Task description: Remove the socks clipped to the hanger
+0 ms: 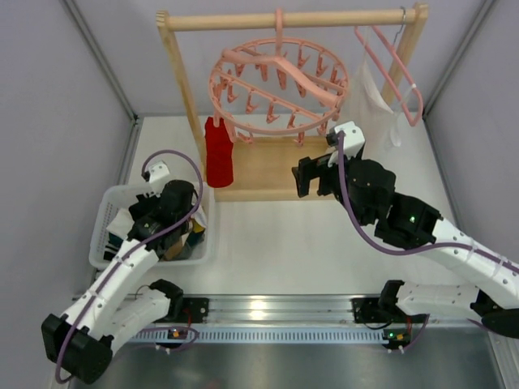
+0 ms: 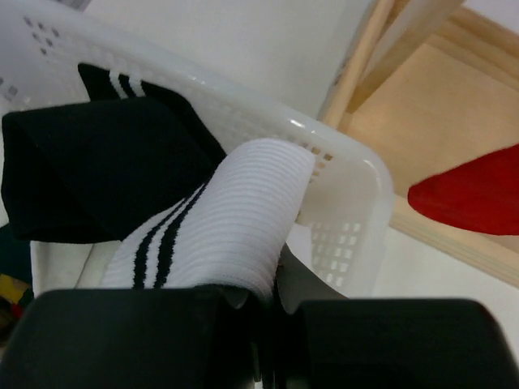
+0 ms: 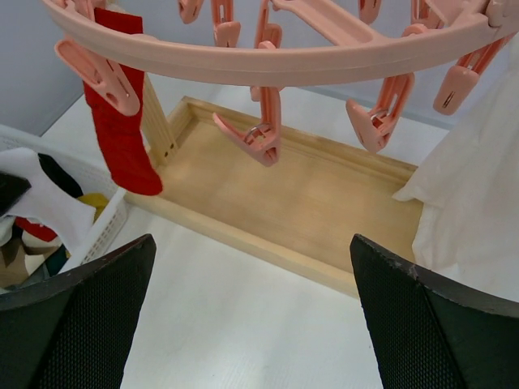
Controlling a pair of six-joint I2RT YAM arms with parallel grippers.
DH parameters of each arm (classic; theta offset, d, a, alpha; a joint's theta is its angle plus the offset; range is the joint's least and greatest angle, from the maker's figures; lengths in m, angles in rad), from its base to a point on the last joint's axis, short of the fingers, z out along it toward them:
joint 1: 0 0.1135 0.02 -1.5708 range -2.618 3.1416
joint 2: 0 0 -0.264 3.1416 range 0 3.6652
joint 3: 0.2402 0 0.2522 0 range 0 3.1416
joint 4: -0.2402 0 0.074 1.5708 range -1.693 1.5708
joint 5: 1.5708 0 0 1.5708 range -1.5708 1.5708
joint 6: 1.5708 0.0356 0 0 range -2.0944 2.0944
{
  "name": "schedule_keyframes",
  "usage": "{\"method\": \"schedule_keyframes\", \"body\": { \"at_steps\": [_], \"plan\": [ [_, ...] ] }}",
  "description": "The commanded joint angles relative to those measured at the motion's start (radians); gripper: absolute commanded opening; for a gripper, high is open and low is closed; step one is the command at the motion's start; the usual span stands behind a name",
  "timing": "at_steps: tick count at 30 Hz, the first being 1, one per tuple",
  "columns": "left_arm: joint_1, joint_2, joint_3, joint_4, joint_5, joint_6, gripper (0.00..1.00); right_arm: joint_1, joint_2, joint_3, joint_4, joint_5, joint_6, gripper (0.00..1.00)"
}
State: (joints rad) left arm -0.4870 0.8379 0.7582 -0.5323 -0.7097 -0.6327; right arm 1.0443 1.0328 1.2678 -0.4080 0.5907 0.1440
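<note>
The round salmon-pink hanger [image 1: 280, 89] hangs from the wooden rack's top bar, and its ring and clips fill the top of the right wrist view [image 3: 268, 61]. One red sock [image 1: 219, 152] is clipped at its left edge [image 3: 120, 134] and its toe shows in the left wrist view [image 2: 474, 198]. My left gripper [image 1: 185, 229] is over the white basket [image 1: 105, 220] and is shut on a white sock with black stripes [image 2: 235, 227]. A black sock [image 2: 97, 170] lies in the basket. My right gripper [image 1: 302, 177] is open and empty [image 3: 252, 239], below the ring's right side.
The wooden rack [image 1: 185, 81] has a flat base tray [image 3: 292, 198] under the hanger. A large white garment [image 1: 375, 101] and a plain pink coat hanger [image 1: 401, 69] hang at the right. The basket's corner [image 2: 357, 162] stands next to the rack's left post.
</note>
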Motion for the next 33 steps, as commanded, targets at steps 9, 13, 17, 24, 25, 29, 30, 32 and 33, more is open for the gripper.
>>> {"method": "schedule_keyframes", "body": {
  "at_steps": [9,13,17,24,25,29,30,32,33],
  "plan": [
    [0.301,0.092,-0.099,0.034,0.237,-0.070,0.44,-0.001,-0.020,-0.025,0.041,-0.020,0.025,0.99],
    [0.315,0.024,-0.089,0.031,0.266,-0.056,0.73,-0.001,-0.022,-0.030,0.043,-0.019,0.026,0.99],
    [0.314,-0.067,-0.059,0.022,0.352,-0.015,0.98,-0.001,-0.027,-0.030,0.043,-0.023,0.032,0.99],
    [0.312,-0.233,0.053,-0.092,0.388,0.016,0.98,-0.001,-0.048,-0.039,0.040,-0.028,0.037,0.99],
    [0.312,-0.247,0.061,-0.095,0.391,0.021,0.98,-0.003,-0.051,-0.042,0.040,-0.031,0.035,0.99],
    [0.312,-0.240,0.101,-0.002,0.606,0.085,0.99,-0.001,-0.071,-0.061,0.057,-0.038,0.045,0.99],
    [0.312,-0.226,0.102,0.036,0.677,0.103,0.99,-0.001,-0.076,-0.068,0.061,-0.042,0.045,0.99],
    [0.312,-0.183,0.092,0.189,0.897,0.135,0.99,-0.001,-0.089,-0.082,0.075,-0.061,0.055,0.99],
    [0.312,-0.137,0.083,0.256,0.968,0.143,0.99,-0.001,-0.094,-0.087,0.078,-0.071,0.058,0.99]
  ]
}}
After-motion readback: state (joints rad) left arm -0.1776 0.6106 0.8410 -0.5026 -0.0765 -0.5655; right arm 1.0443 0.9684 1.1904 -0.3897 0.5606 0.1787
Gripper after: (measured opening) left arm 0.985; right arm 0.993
